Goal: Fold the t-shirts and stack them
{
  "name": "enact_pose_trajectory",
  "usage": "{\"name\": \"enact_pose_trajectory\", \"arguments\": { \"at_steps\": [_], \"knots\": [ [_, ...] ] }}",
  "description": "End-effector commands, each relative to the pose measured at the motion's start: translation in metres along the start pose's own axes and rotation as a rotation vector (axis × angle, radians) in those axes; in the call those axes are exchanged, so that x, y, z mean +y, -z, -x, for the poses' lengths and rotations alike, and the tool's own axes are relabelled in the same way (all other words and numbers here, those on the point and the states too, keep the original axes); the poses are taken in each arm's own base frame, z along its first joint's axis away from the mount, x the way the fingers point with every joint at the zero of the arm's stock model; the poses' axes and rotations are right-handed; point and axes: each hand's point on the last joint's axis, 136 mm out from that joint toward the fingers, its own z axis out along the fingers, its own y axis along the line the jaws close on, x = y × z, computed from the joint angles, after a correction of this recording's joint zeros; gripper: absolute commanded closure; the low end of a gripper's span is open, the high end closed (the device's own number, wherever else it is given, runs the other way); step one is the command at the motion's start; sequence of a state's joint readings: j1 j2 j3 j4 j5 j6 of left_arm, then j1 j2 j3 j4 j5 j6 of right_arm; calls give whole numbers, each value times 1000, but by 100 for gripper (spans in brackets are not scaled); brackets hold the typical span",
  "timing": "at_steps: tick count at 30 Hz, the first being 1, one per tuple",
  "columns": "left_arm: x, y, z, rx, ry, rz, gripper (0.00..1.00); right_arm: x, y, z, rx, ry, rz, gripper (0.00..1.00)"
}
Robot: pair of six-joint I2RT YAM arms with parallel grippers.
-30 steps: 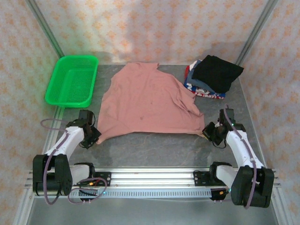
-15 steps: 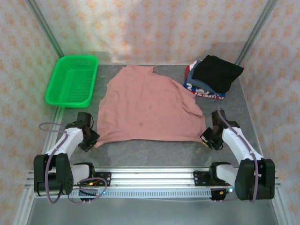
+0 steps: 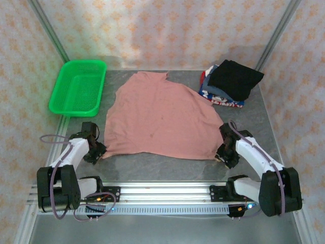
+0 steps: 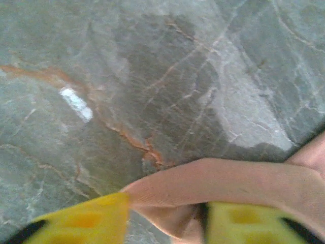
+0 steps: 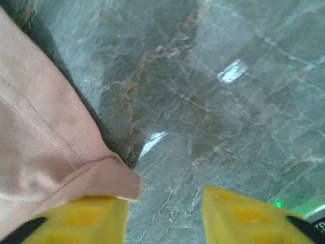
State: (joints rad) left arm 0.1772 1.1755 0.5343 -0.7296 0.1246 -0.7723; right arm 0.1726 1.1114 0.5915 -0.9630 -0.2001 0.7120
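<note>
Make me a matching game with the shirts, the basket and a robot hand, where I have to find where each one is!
Things:
1. pink t-shirt
2. green mesh basket
3. black t-shirt
4. right gripper

Places:
A. on top of the pile at the far right
B. at the pink shirt's near right corner
C. spread flat in the middle
D. at the far left

Pairs: 1-C, 2-D, 3-A, 4-B
</note>
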Motion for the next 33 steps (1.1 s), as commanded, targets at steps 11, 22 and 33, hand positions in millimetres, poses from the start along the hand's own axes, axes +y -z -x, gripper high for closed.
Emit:
{"name": "enact_pose_trajectory", "arguments": {
  "at_steps": [11, 22, 33],
  "knots": [
    [-37, 51, 19, -5, 58, -141, 25, 10, 66, -11, -11, -1, 142, 29],
    [-18, 4, -7, 117, 63, -67, 27, 7, 8, -41, 174, -29, 123, 45],
    [-9, -12, -8, 133, 85, -55, 34, 31, -12, -11, 87, -22, 142, 68]
  ]
}}
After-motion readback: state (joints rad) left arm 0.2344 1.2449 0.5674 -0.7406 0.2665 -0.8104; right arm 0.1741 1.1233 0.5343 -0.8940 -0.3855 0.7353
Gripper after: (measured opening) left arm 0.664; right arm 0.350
